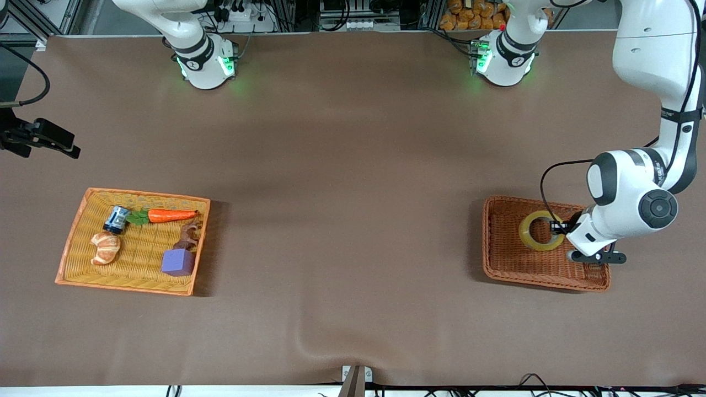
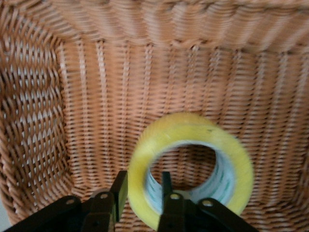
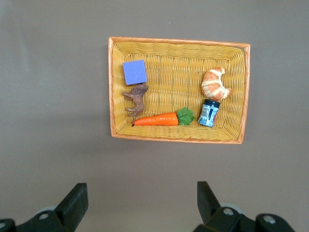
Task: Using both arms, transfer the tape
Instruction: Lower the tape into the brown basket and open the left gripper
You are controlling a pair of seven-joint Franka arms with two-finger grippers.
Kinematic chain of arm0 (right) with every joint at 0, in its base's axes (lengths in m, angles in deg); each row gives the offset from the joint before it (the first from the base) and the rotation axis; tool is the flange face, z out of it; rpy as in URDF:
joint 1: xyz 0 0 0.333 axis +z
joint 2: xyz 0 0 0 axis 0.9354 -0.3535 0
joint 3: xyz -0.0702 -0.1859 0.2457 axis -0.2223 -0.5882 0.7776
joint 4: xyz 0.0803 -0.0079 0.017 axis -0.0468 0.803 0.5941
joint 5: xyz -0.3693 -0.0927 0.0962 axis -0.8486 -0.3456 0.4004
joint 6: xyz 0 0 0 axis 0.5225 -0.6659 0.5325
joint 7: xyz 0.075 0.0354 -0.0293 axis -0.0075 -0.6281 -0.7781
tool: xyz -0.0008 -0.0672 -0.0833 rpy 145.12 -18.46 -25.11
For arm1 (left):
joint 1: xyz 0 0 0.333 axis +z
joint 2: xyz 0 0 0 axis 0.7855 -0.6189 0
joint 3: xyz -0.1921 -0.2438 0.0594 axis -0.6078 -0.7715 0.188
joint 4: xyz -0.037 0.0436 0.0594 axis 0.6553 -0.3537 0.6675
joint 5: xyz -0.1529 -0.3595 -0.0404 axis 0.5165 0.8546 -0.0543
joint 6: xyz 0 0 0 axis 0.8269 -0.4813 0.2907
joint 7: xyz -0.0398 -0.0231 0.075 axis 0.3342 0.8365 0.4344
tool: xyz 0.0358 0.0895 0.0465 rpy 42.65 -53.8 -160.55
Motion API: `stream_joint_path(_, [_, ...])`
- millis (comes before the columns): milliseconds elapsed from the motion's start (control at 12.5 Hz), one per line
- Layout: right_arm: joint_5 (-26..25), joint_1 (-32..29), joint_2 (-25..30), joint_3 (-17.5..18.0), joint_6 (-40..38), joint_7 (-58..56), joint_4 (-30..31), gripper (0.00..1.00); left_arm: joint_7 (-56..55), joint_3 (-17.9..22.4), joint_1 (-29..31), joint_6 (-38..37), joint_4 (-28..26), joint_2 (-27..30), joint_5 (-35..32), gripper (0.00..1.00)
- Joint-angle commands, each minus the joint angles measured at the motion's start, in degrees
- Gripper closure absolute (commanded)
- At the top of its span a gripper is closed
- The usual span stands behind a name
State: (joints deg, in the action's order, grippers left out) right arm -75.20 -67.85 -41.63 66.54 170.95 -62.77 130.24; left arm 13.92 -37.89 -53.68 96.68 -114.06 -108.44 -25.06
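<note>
In the brown wicker basket, the left gripper straddles the translucent yellow tape roll's wall; clamping cannot be confirmed. The right gripper waits with fingers apart above the table; the handover is already done.

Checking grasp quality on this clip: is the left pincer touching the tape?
Touching. In the left wrist view the left pincer straddles the wall of the tape, one finger inside the ring and one outside, both against it.
</note>
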Motion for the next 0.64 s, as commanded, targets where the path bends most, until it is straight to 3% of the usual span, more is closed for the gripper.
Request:
stream_joint_path(0, [0.93, -0.66, 0.65, 0.38, -1.19, -0.06, -0.2, 0.0, 1.35, -0.35, -0.11, -0.37, 0.69, 3.94, 1.0, 0.0])
stream_joint_path(160, [1.01, -0.83, 0.74, 0.3, -1.19, -0.06, -0.29, 0.0, 0.48, -2.54, -0.55, -4.99, 2.36, 10.69, 0.65, 0.0])
stream_joint_path(240, [1.01, -1.1, 0.74, 0.38, -1.1, -0.06, -0.38, 0.0, 0.47, -2.73, -0.64, -10.25, 6.02, 12.73, 0.3, 0.0])
stream_joint_path(400, [0.93, -1.1, 0.65, 0.38, -1.19, -0.06, -0.55, 0.0, -0.48, -2.99, -1.25, -26.13, 18.3, 13.1, 0.21, 0.0])
stream_joint_path(560, [0.93, -1.01, 0.56, 0.47, -1.19, -0.06, -0.55, 0.0, -8.01, -3.17, -1.87, -35.23, 23.36, 13.62, 0.12, 0.0])
